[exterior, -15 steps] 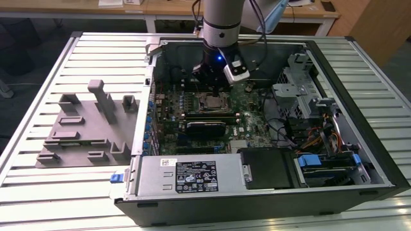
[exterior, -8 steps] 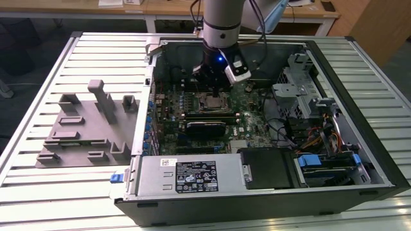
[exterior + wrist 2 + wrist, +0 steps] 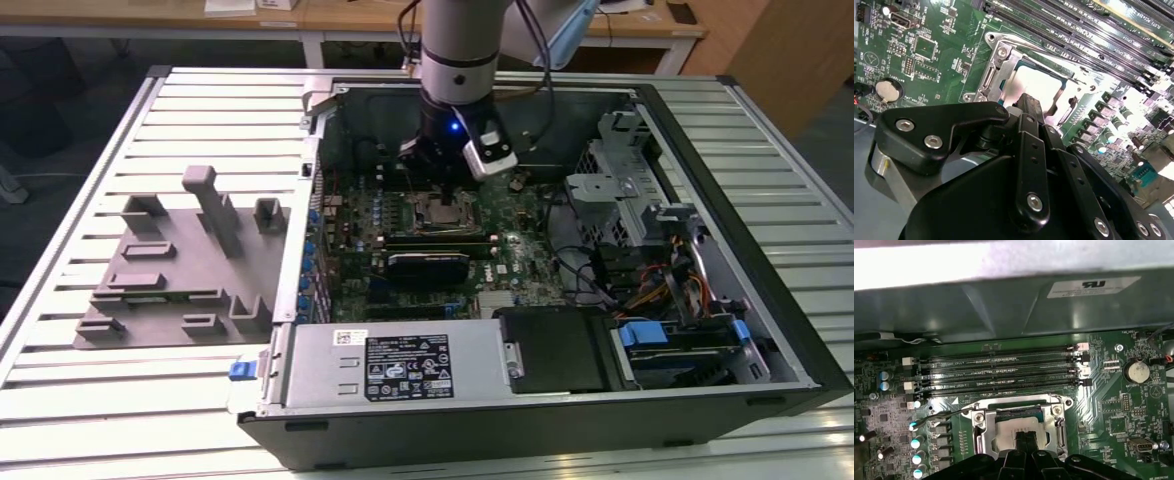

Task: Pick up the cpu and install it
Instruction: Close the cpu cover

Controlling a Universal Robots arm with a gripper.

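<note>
The cpu [image 3: 1004, 432] [image 3: 1036, 82], a flat square chip with a shiny silver top, lies inside the metal socket frame [image 3: 979, 427] [image 3: 996, 65] on the green motherboard [image 3: 514, 215]. My gripper [image 3: 1025, 438] [image 3: 1029, 103] hangs just over the chip with its two black fingers pressed together and nothing between them. Whether the tips touch the chip I cannot tell. In the exterior view the gripper [image 3: 434, 172] reaches down into the open computer case [image 3: 747, 170], right above the socket [image 3: 447, 212].
Memory slots [image 3: 1004, 372] run beside the socket. A black heatsink block [image 3: 427, 265] lies on the board, with a power supply [image 3: 387, 365] toward the front. Cables and a drive cage [image 3: 654, 260] crowd the exterior view's right. A grey fixture [image 3: 174, 270] sits on the slatted table outside the case.
</note>
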